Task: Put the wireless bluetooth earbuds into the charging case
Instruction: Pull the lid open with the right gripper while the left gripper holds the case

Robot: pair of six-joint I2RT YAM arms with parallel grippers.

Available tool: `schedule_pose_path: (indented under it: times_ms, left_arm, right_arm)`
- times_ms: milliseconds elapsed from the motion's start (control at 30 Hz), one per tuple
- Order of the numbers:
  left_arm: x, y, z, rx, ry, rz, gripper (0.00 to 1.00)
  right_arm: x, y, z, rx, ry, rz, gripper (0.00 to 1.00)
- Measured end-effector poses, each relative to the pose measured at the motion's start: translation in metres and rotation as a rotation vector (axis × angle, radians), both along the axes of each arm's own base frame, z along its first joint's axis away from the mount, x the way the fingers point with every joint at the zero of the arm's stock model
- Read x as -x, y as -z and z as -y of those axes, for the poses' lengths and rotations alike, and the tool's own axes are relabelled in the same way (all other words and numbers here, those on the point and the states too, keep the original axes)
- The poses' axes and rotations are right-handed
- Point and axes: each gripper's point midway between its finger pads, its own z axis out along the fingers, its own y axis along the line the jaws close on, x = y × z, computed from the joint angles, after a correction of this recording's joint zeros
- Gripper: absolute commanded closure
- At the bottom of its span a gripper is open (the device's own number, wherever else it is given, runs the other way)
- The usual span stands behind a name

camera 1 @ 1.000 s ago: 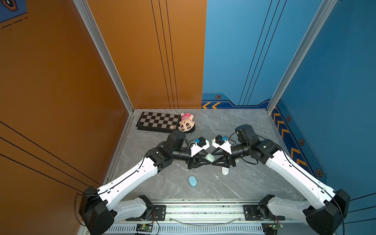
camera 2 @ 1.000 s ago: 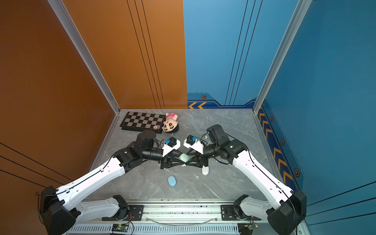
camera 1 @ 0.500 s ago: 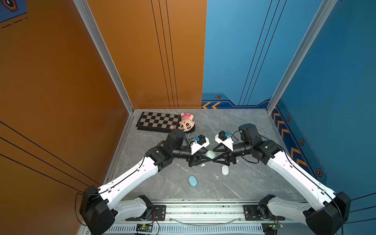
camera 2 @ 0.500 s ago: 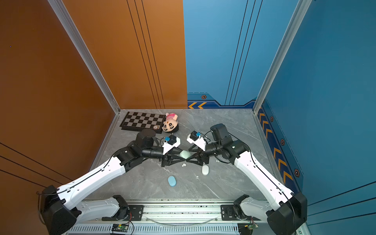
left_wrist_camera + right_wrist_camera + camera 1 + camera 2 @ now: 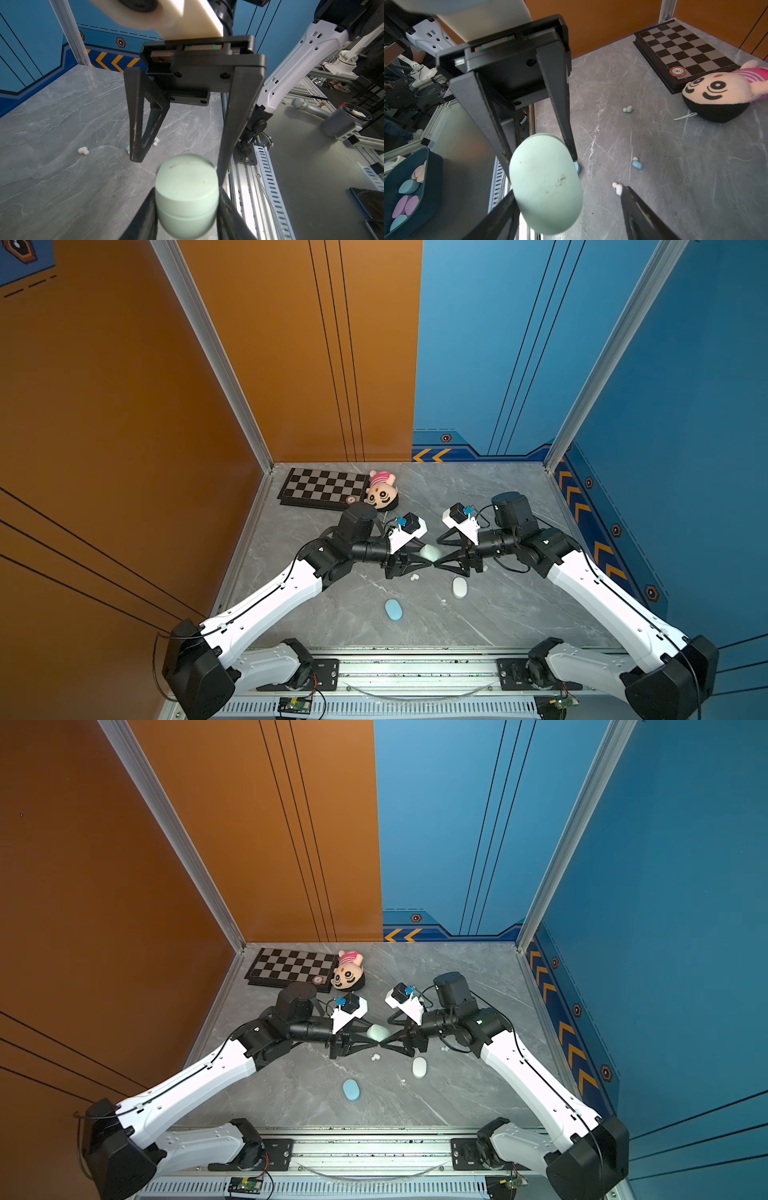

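Earbuds (image 5: 413,577): 2 white buds lie loose on the desk (image 5: 478,626); tiny, light, hard, likely slippery; pinch across the body. Beyond, left gripper (image 5: 187,190) clamps the shut mint charging case (image 5: 429,551); right gripper (image 5: 569,190), released, straddles it.

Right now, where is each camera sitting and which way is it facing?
Top views: high over the front rail, looking down at the table; left arm and right arm show.
Left wrist: behind the left gripper, facing the right gripper and blue wall; own fingers show.
Right wrist: behind the right gripper, facing the chessboard and doll; own fingers show.
Shared: all show the mint case in the left gripper.
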Motion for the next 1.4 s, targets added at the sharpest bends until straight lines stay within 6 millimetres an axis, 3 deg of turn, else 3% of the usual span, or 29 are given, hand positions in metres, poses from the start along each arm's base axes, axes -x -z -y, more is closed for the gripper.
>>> schedule_pose_path:
  times_ms: [400,567,733,867,1167,1333,1400]
  left_arm:
    - [0.003,0.004,-0.002,-0.012,0.005,-0.034,1.0]
    - [0.004,0.004,-0.001,-0.008,0.006,-0.055,1.0]
    - [0.003,0.002,0.002,0.009,0.006,-0.073,1.0]
    - [0.0,0.002,0.004,0.016,0.001,-0.082,1.0]
    - [-0.006,0.0,0.008,0.027,-0.014,-0.096,1.0]
    - [-0.009,-0.004,0.01,0.045,-0.027,-0.118,1.0]
    - [-0.012,-0.005,0.01,0.053,-0.041,-0.12,0.85]
  right_arm:
    - [-0.018,-0.023,0.007,-0.052,0.075,0.098,0.23]
    - [-0.026,-0.025,0.01,-0.054,0.107,0.118,0.32]
    - [-0.027,-0.014,0.011,-0.036,0.121,0.107,0.4]
    - [-0.028,-0.007,0.013,-0.022,0.129,0.101,0.51]
    - [-0.025,-0.008,0.013,-0.028,0.119,0.13,0.88]
    - [-0.026,-0.012,0.015,-0.038,0.129,0.16,0.95]
    - [-0.029,-0.014,0.017,-0.037,0.143,0.179,0.97]
